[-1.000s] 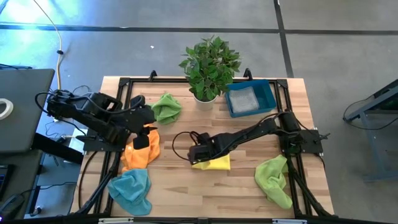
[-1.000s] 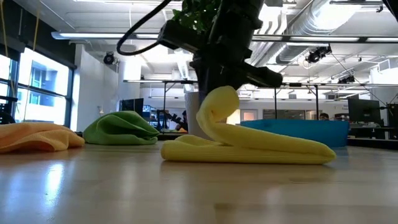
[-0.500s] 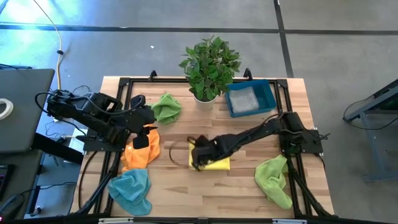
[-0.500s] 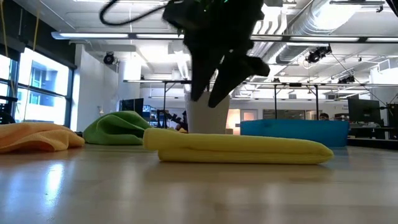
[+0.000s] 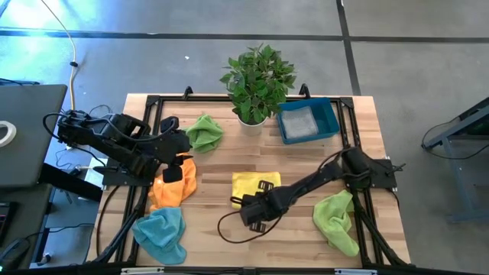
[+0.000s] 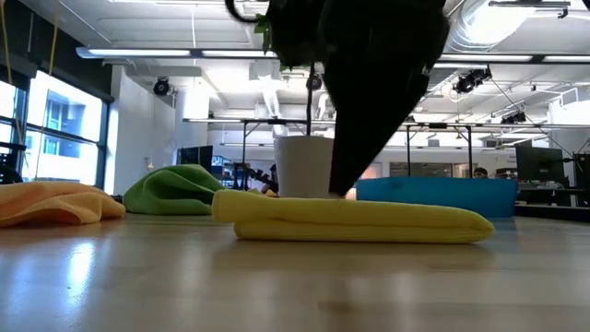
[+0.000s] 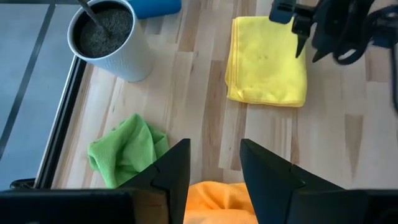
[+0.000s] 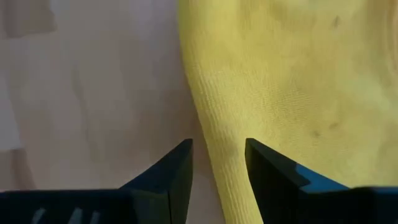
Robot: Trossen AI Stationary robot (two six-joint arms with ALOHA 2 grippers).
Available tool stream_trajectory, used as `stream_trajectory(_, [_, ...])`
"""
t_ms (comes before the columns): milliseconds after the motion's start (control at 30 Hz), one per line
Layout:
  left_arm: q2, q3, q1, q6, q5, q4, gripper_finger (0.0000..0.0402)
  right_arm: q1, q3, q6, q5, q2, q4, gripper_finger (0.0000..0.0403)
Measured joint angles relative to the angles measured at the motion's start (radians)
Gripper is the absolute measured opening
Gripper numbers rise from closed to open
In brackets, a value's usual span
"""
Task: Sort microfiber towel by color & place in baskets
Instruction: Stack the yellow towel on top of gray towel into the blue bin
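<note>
While the blue bin (image 5: 309, 121) holds one pale towel, five stay on the desk (image 5: 306, 229); right claw (image 5: 258, 215) released beside folded yellow towel (image 5: 256, 188), left claw (image 5: 177, 145) also released.

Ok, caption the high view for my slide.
Right gripper open beside the folded yellow towel; left gripper waits over the orange towel.

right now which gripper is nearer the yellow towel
Right. The right gripper sits open at the yellow towel's near edge; the left gripper hovers over the orange towel, farther off.
</note>
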Motion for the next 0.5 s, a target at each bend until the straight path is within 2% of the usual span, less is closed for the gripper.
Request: stream_trajectory(500, [0.0,0.0,0.0,0.0,0.0,0.001,0.0131,-0.04,0.006,0.021,-0.041,0.099,0.016,0.0138])
